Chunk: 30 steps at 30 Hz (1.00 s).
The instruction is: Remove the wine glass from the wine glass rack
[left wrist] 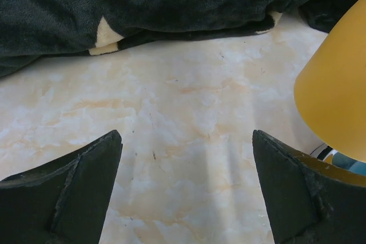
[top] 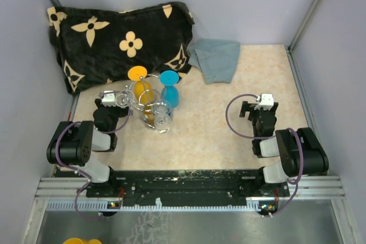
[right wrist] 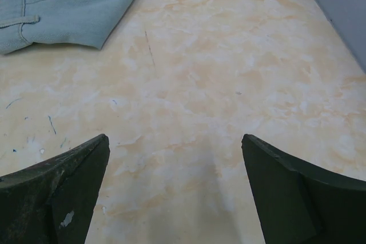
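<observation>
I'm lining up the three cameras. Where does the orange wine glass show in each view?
Top external: orange wine glass left of centre, at the wine glass rack.
Left wrist: the glass fills the right edge.
Right wrist: not in it.
Shared landmark: the beige marbled table, in all three.

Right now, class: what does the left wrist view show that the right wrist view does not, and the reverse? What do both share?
Only the left wrist view: a black blanket along the top and an orange glass at the right edge.
Only the right wrist view: a grey-blue cloth at the top left.
Both: the marbled table, and the arm's own jaws in front, the left gripper and the right gripper, each open and empty.
</observation>
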Tool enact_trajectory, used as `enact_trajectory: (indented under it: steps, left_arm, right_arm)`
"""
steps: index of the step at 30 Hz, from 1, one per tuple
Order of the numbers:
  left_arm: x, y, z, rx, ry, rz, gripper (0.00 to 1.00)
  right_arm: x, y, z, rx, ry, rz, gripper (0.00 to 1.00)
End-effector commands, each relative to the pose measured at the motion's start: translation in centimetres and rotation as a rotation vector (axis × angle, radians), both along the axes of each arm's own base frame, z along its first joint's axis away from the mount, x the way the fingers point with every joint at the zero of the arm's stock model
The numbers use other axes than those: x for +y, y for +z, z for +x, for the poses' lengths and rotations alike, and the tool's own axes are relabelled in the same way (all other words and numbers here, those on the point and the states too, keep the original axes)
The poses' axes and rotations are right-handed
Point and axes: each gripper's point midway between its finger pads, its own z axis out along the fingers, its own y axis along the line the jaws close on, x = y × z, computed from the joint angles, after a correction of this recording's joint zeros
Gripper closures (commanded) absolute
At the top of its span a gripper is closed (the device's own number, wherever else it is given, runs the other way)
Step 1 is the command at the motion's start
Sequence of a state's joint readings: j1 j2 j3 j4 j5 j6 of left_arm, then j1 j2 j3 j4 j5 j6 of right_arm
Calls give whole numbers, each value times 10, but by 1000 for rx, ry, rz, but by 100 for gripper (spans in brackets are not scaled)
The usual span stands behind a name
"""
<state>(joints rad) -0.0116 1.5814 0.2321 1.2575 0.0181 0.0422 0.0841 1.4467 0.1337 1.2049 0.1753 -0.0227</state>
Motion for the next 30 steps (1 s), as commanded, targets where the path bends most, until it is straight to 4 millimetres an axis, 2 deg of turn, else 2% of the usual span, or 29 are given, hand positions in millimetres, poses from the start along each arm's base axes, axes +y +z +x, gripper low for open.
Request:
enact_trajectory:
  steps: [1,7,12,26,30]
  left_arm:
    - [-5,8,2,-36,-15,15,0]
    - [1,19,-3,-56,18,4,0]
    - [9,28,-8,-52,67,-13,0]
    - [25,11,-28,74,164,-15,0]
    - [36,10,-29,87,211,-21,0]
  right_arm:
    - [-3,22,11,-73,-14,14,2]
    - [-8,21,13,-67,-50,24,2]
    - [-11,25,6,-97,-63,28,2]
    - [-16,39,1,-116,-92,36,2]
    - [-16,40,-1,-116,-92,36,2]
